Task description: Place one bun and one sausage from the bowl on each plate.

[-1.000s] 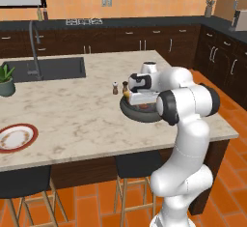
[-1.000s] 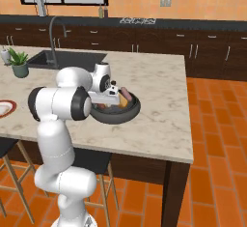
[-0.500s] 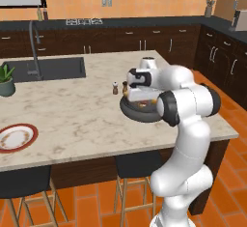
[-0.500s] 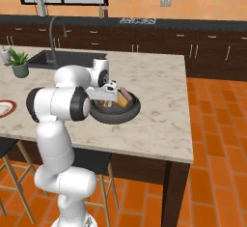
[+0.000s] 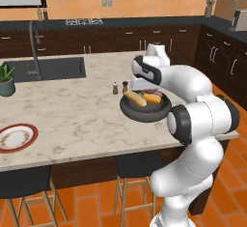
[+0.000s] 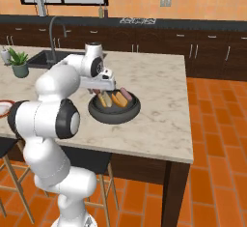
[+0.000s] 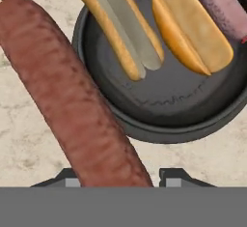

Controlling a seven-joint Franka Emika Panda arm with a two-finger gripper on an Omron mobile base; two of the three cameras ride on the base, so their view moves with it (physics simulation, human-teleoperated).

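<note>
Marble island counter (image 5: 72, 115): dark bowl (image 7: 164, 105) holds two buns (image 7: 193, 28), one pink sausage (image 7: 219, 6); red-rimmed plate (image 5: 17, 137) well apart at left. Arm bent over bowl, gripper (image 7: 118, 175) clamped on dark red-brown sausage (image 7: 72, 95), raised above bowl rim. Two shakers (image 5: 118, 87) just beside bowl

The bowl (image 5: 144, 108) is set on the bench (image 5: 72, 120), with two buns (image 7: 120, 30) inside; the plate (image 5: 17, 137) lies at nine o'clock, well apart.
</note>
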